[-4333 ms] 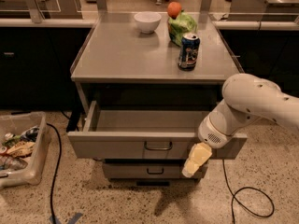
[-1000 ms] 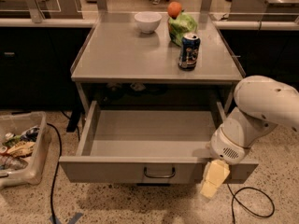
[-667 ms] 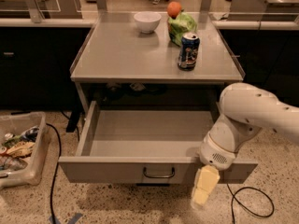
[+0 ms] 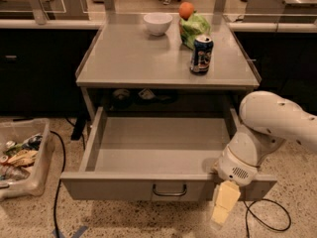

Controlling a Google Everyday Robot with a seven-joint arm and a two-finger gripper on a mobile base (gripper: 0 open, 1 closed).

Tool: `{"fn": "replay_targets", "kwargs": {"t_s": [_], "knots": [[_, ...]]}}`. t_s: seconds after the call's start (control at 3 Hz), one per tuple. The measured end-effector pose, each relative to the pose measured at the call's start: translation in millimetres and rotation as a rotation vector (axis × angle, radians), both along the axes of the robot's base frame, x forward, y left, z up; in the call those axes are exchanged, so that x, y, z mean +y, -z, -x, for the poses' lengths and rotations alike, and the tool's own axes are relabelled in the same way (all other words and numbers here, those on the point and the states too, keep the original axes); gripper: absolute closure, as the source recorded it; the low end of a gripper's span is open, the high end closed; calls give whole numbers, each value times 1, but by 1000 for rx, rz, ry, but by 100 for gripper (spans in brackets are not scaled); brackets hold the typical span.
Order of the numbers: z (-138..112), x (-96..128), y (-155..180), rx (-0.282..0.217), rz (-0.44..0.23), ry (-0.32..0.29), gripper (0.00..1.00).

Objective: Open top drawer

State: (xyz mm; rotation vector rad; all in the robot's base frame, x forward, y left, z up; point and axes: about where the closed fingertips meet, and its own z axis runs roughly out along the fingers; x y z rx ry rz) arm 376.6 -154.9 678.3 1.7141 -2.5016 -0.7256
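The wide grey metal top drawer (image 4: 148, 152), with a small dark loop handle (image 4: 169, 190), stands pulled far out beneath the grey cabinet top (image 4: 129, 58). The robot's pale yellow gripper (image 4: 224, 206) hangs at the drawer front's right end, pointing floorward; whether it is parted or closed cannot be told.

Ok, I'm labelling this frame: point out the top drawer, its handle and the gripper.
top drawer (image 4: 158, 150), camera view, bare tray floor.
handle (image 4: 170, 194), camera view, loop's bottom bar.
gripper (image 4: 220, 213), camera view, tip, by drawer front's right end.

Corner of top drawer (image 4: 124, 188) behind claw (image 4: 221, 211)
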Motion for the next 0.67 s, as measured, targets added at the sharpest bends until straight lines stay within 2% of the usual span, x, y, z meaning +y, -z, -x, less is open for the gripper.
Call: {"fn": "replay_targets", "kwargs": {"t_s": [0.33,0.67], "knots": [[17,-23,-4,39,9,14,0],[17,-23,-4,39,9,14,0]]}}
